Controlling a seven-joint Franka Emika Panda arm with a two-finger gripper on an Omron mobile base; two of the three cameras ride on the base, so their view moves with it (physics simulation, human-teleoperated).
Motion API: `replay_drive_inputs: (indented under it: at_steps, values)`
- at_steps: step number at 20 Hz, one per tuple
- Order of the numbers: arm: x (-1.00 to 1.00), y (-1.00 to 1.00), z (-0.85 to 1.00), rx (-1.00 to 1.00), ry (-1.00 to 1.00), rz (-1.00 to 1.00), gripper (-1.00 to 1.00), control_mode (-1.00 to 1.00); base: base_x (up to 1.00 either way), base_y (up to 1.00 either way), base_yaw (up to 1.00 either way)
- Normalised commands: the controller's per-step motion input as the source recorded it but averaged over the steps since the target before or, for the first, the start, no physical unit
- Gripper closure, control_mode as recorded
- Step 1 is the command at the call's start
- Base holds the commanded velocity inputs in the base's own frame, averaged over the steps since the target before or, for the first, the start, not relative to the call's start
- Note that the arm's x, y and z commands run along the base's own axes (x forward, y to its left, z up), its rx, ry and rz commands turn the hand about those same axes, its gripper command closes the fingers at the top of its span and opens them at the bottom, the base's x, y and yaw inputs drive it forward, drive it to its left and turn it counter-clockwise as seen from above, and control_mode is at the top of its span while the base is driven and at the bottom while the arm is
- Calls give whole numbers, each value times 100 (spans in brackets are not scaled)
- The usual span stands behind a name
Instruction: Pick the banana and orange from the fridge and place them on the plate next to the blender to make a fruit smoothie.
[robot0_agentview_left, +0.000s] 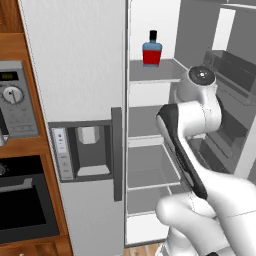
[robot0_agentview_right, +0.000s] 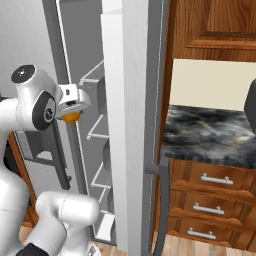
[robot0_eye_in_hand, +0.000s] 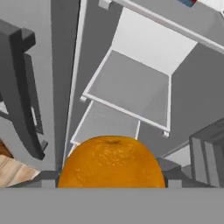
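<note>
Tool (robot0_eye_in_hand: 111, 181) gripping one orange (robot0_eye_in_hand: 111, 162), one bottle (robot0_agentview_left: 152, 51) on fridge (robot0_agentview_left: 80, 75) shelf

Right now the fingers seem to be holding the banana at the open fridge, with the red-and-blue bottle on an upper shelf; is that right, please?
Not quite: the fruit is wrong. The hand view shows a round orange between the fingers, not a banana, and the right base view shows it at the gripper too. The rest stands: the fridge is open, and the red-and-blue bottle sits on an upper shelf.

The round, bright-orange dimpled orange (robot0_eye_in_hand: 111, 162) sits between my fingertips at the bottom centre of my hand view, before the tall white fridge's (robot0_agentview_left: 75, 75) pale open shelves.
</note>
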Motion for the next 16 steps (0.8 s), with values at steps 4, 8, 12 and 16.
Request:
replay_drive_inputs:
  at_steps: [4,8,12,16]
  values:
    - [-50,23,-20,-2,-8,14,100,100,-50,33,28]
    - [0,0,0,0,0,0,100,100,-62,56,89]
    - [0,0,0,0,0,0,100,100,-29,62,100]
    - [0,0,0,0,0,0,100,100,-23,64,100]
